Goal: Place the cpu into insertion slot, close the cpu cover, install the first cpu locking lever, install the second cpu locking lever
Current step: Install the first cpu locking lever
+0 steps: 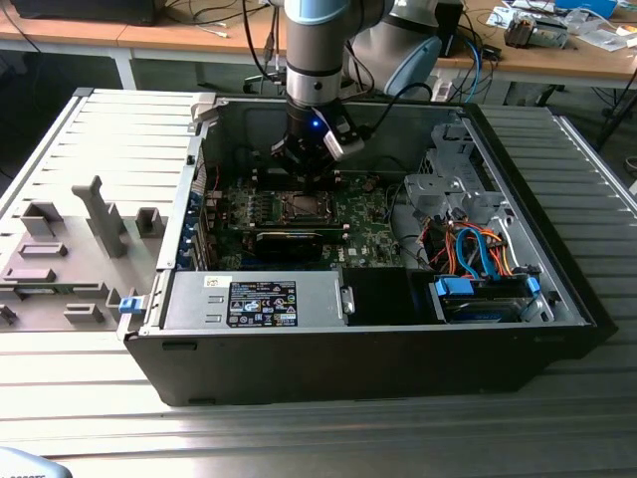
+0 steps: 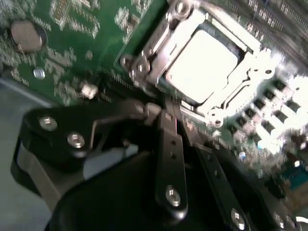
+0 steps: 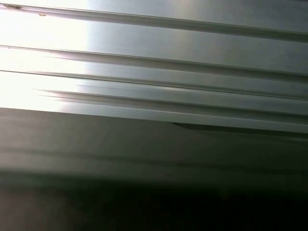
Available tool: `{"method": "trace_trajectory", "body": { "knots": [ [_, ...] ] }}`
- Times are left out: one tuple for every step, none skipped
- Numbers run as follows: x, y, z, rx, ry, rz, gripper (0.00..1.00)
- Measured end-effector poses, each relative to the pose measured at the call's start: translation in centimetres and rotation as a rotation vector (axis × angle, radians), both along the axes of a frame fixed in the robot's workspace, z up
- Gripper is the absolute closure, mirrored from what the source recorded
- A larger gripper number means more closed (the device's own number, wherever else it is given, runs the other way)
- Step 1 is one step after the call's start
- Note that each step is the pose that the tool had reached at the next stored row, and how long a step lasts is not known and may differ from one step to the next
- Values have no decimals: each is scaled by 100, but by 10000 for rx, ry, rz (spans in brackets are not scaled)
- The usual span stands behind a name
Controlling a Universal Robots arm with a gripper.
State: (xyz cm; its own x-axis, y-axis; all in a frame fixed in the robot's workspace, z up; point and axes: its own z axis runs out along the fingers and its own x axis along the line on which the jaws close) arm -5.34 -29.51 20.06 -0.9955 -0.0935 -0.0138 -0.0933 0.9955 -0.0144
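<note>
The arm reaches down into an open computer case, with my gripper just above the far edge of the insertion slot on the green circuit board. In the second wrist view the cpu lies flat in the slot, its pale face showing. The cpu cover lies down around it as a bright metal frame. My gripper looks shut, its black fingers drawn together beside the socket's rim. No locking lever sits between them.
A long black card lies in front of the socket, with a labelled grey box nearer still. A drive cage and coloured cables fill the case's right part. Grey fixture blocks stand on the ribbed table at the exterior view's left.
</note>
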Motion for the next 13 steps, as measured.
{"method": "trace_trajectory", "body": {
  "knots": [
    [7,0,0,0,0,3,89],
    [14,-1,1,-1,1,5,89],
    [25,-1,1,-1,1,8,89],
    [33,0,0,0,-1,10,89],
    [41,0,0,1,-1,13,89],
    [48,0,1,1,-2,14,89],
    [51,0,5,3,-5,15,89],
    [53,1,13,7,-10,15,89],
    [54,2,33,7,-18,15,89],
    [52,1,65,3,-4,15,89],
    [52,1,88,3,-3,15,89],
    [52,1,121,3,-3,15,89],
    [52,1,141,2,-3,15,89]
  ]
}}
